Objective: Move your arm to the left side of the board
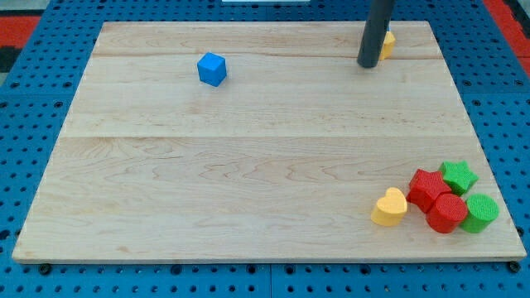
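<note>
My tip [368,64] rests on the wooden board [248,149] near the view's top right. A yellow block [387,44] sits just behind it to the right, mostly hidden by the rod, so its shape is unclear. A blue cube [212,69] lies at the view's top, left of centre, well to the left of the tip. At the view's bottom right is a cluster: a yellow heart [389,207], a red block [427,188], a red cylinder [447,213], a green star [458,176] and a green cylinder [479,213].
The board lies on a blue pegboard surface [33,124] that surrounds it. Red matting [16,29] shows at the view's top left and top right corners.
</note>
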`<state>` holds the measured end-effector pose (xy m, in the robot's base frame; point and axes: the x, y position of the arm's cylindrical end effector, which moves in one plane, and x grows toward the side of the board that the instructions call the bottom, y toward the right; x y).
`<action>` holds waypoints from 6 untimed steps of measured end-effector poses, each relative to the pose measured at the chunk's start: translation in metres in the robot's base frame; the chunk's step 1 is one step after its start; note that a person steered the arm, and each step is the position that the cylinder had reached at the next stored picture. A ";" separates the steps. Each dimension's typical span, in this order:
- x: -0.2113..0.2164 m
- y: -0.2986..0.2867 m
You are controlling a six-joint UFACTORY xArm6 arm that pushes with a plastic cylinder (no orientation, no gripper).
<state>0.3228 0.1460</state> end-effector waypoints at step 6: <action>-0.024 -0.289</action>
